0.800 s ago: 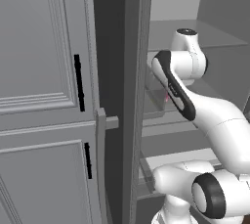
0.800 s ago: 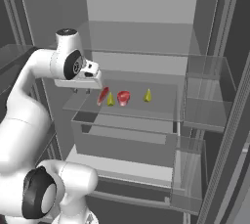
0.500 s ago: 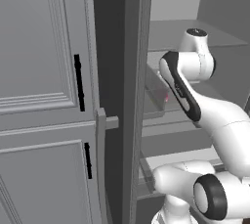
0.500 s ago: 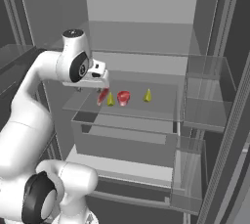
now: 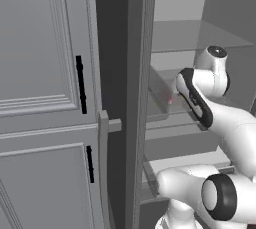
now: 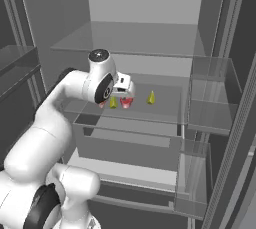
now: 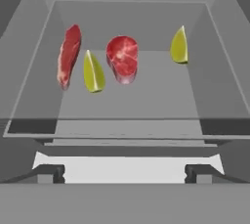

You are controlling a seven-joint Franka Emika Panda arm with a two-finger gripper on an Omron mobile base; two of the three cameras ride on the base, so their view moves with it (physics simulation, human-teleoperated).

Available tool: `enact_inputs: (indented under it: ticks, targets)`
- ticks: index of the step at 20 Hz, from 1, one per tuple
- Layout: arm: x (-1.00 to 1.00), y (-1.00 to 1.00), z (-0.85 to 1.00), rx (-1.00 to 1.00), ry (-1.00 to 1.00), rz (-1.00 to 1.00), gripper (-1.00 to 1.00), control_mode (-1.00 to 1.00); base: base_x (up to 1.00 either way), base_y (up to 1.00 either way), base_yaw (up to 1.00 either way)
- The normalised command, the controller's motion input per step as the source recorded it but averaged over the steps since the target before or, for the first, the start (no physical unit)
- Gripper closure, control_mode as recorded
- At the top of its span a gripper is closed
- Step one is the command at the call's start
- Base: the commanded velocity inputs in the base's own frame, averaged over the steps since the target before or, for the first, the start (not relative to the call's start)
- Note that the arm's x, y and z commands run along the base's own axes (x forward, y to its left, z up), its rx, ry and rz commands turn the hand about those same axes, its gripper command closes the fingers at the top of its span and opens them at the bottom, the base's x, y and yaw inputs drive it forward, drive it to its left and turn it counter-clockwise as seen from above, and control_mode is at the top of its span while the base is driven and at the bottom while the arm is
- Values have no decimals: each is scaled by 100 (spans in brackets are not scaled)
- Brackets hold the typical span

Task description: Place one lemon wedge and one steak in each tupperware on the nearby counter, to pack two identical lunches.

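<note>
On a glass fridge shelf [image 7: 146,105] lie two steaks and two lemon wedges. A long steak [image 7: 68,56] stands on edge at the left, and a rounder steak [image 7: 122,57] sits in the middle. One lemon wedge [image 7: 93,73] rests between them, the other lemon wedge [image 7: 179,46] at the far right. My gripper [image 7: 125,174] is open in front of the shelf, holding nothing. From the right base view, the gripper [image 6: 122,91] appears just above the round steak [image 6: 127,102] and a lemon wedge [image 6: 113,103]; the second lemon wedge [image 6: 151,97] lies apart. The tupperware and the counter are out of view.
A clear drawer [image 6: 125,143] sits under the shelf, and another glass shelf [image 6: 130,40] is above it. Door bins [image 6: 210,90] stand at the right. A grey cabinet door [image 5: 45,98] with black handles and a dark upright panel edge [image 5: 135,98] are to the left of the arm.
The arm has reached forward and to the right, bringing the open gripper down in front of the shelf, still short of the food. The food has not moved.
</note>
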Motion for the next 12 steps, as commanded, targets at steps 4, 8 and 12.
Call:
enact_inputs:
  ticks: [4, 8, 12]
  targets:
    - [81, -1, -31, 1, 3, -2, -100, -100, 0, 0, 0]
    - [84, 0, -50, 0, 0, 0, -100, -100, 0, 0, 0]
    - [78, 0, -52, 0, 0, 0, -100, -100, 0, 0, 0]
